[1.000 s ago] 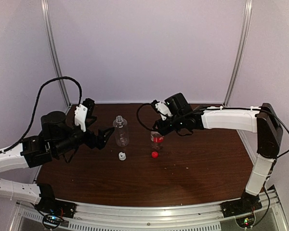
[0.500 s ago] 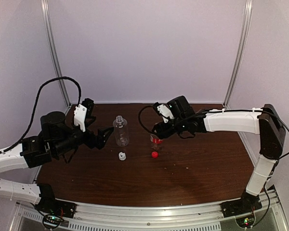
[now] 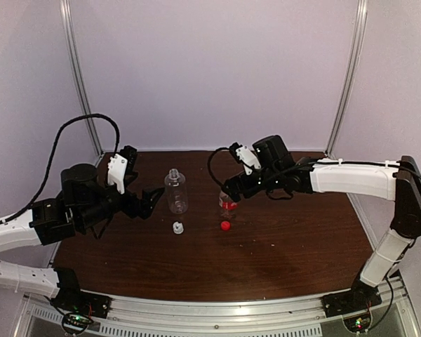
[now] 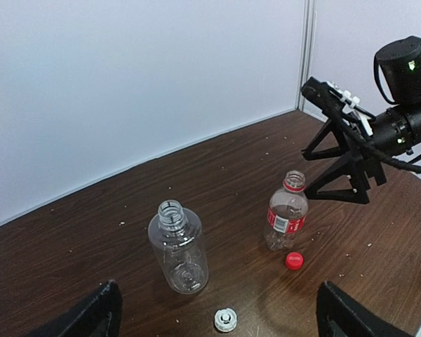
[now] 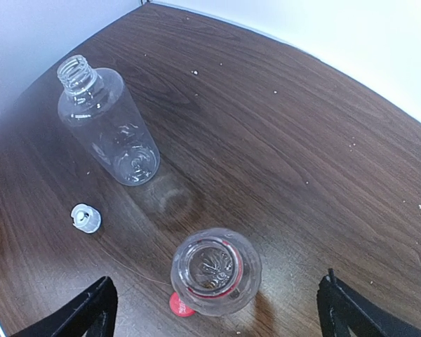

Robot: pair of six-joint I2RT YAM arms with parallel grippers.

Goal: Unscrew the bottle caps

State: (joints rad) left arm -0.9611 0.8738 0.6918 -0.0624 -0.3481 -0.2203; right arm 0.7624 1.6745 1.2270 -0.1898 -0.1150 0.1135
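Note:
Two bottles stand upright with open mouths on the brown table (image 3: 281, 246). The plain bottle (image 3: 174, 191) (image 4: 178, 246) (image 5: 109, 123) has a white cap (image 3: 177, 227) (image 4: 225, 320) (image 5: 85, 217) lying in front of it. A red cap (image 3: 226, 226) (image 4: 294, 260) (image 5: 179, 305) lies at the foot of the red-labelled bottle (image 3: 227, 204) (image 4: 287, 219) (image 5: 216, 272). My left gripper (image 3: 151, 199) (image 4: 222, 312) is open, just left of the plain bottle and apart from it. Above the red-labelled bottle hovers my right gripper (image 3: 232, 185) (image 5: 217, 312), open, looking down into its mouth.
Pale walls (image 3: 217, 70) with metal corner posts (image 3: 347, 77) close in the table at the back and sides. Small crumbs dot the wood. A metal rail (image 3: 217, 312) with the arm bases runs along the near edge.
My right gripper has gone from shut to wide open and has drawn back a little to the right, off the red-labelled bottle. The left arm, bottles and caps have stayed put.

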